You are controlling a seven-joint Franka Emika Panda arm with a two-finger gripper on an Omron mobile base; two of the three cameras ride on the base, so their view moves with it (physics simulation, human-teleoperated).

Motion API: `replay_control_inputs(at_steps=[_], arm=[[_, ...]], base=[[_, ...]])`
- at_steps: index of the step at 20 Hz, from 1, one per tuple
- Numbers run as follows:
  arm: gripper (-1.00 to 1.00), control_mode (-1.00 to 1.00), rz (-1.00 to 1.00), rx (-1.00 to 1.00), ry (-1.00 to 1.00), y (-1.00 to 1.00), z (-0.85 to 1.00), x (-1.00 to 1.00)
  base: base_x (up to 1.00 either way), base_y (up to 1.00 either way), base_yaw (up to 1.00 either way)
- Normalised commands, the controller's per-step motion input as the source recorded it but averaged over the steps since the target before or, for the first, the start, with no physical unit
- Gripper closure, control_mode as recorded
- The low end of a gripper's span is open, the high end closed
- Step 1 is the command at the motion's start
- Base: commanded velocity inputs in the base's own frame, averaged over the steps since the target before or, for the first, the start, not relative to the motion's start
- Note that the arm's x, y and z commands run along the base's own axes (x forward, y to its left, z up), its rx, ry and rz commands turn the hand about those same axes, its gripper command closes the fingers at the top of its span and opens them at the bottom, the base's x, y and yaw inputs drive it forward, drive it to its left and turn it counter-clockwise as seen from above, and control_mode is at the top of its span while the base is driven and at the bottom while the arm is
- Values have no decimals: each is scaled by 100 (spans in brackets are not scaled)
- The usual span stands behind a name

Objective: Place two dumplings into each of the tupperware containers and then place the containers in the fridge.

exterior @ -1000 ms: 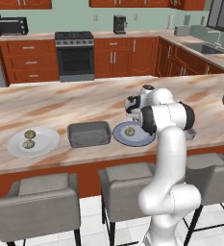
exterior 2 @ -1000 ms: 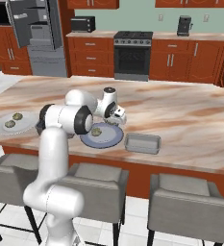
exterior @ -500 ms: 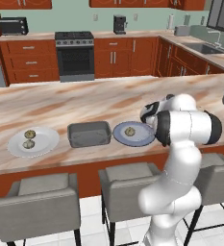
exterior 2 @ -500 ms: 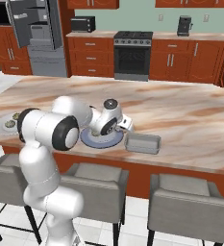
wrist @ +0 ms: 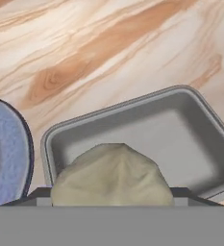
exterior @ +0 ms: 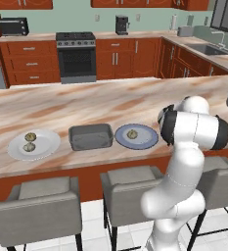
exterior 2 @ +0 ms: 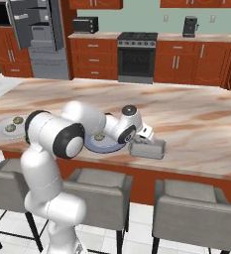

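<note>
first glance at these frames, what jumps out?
In the hand view, a dumpling sits right at the gripper, over a grey tupperware container on the marble counter. From the base, the white arm folds low across the blue plate; two more dumplings wait on the white plate.

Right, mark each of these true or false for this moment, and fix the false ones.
1. The tool holds a tan rounded dumpling above the grey rectangular tupperware container. True.
2. The round white plate carries three dumplings. False: it carries two.
3. The round blue-grey plate has one dumpling on it. True.
4. The grey container already has two dumplings lying in it. False: none lies in it yet.
5. The grey container stands between the two plates on the marbled counter. True.
</note>
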Motion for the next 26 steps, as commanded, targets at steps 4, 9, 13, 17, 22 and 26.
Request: replay_control_inputs(at_steps=[4,9,13,17,22,26], arm=[[100,-100,0,0,11,-50,-13,19],[100,-100,9,1,7,-34,-28,27],[100,-100,19,0,19,-12,-48,34],[100,-100,17,0,14,-10,-40,22],[100,-100,15,0,12,-5,-34,8],[-100,-100,12,0,3,-1,-13,3]], base=[[0,0,0],[0,0,0],[0,0,0],[0,0,0],[0,0,0],[0,0,0]])
